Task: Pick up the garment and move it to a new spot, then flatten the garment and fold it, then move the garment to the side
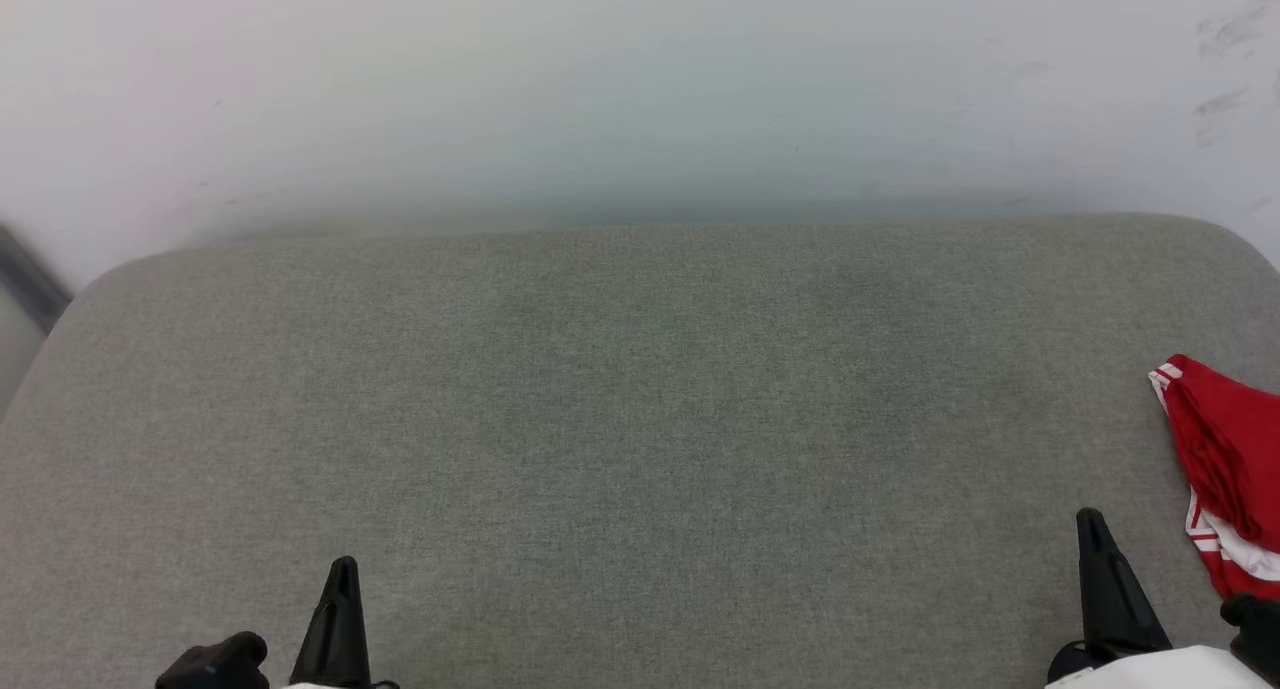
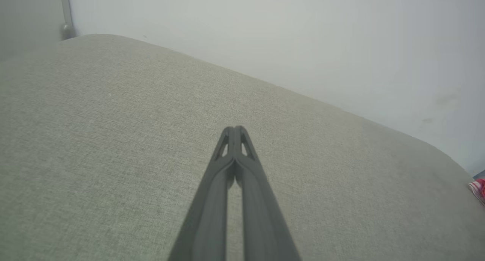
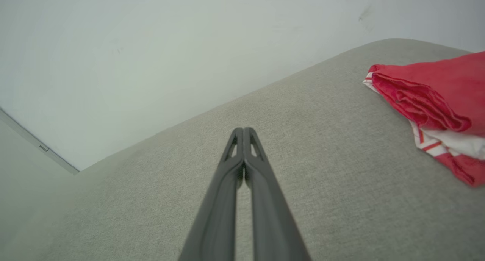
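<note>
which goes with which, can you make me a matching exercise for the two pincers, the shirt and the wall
Things:
1. left pincer
2. right pincer
3. red and white shirt
4. wall

Places or states:
a. bunched at the right edge of the head view
b. pale, behind the grey cushion
c. shut, shirt just a speck at the edge of its wrist view
d. shut, shirt close by on the right of its wrist view, not touching

Pairs: 1-c, 2-d, 3-a, 4-b
</note>
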Controlling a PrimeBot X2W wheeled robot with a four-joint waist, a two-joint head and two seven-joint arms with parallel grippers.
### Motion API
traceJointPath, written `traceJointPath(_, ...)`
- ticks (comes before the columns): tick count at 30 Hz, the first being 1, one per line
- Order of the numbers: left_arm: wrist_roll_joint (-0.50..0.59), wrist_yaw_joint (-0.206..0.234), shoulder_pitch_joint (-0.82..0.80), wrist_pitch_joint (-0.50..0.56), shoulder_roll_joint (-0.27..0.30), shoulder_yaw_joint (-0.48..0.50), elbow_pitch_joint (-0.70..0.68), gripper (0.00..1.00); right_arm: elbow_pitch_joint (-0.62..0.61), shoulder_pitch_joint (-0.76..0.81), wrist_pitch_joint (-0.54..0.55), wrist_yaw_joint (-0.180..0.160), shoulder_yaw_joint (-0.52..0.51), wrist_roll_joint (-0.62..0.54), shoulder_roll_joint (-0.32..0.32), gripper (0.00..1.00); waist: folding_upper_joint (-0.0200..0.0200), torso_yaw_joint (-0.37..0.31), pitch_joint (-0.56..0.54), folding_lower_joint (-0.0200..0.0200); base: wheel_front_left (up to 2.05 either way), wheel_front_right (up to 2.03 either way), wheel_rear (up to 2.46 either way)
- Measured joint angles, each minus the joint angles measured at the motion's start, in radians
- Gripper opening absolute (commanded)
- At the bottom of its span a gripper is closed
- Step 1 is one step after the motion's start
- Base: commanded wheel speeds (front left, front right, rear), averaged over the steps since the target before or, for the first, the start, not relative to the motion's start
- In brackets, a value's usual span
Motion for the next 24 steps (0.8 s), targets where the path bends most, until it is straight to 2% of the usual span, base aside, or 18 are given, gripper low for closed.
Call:
traceJointPath(5, -0.093, -0.01, -0.019, 0.017, 0.003, 0.0, 0.016, 0.0, 0.007, -0.016, 0.022, 0.0, -0.002, 0.085, 0.0, 0.0, 0.0, -0.001, 0.001, 0.0, 0.0, 0.0, 0.0)
traceJointPath(8, -0.198, -0.021, -0.042, 0.036, 0.007, 0.001, 0.033, 0.0, 0.018, -0.033, 0.045, 0.0, -0.003, 0.179, 0.0, 0.0, 0.0, -0.002, 0.002, 0.0, 0.0, 0.0, 0.0)
traceJointPath(24, -0.444, -0.048, -0.093, 0.086, 0.016, 0.009, 0.065, 0.0, 0.04, -0.073, 0.101, 0.0, -0.008, 0.403, 0.0, 0.0, 0.0, -0.005, 0.006, 0.0, 0.0, 0.0, 0.0)
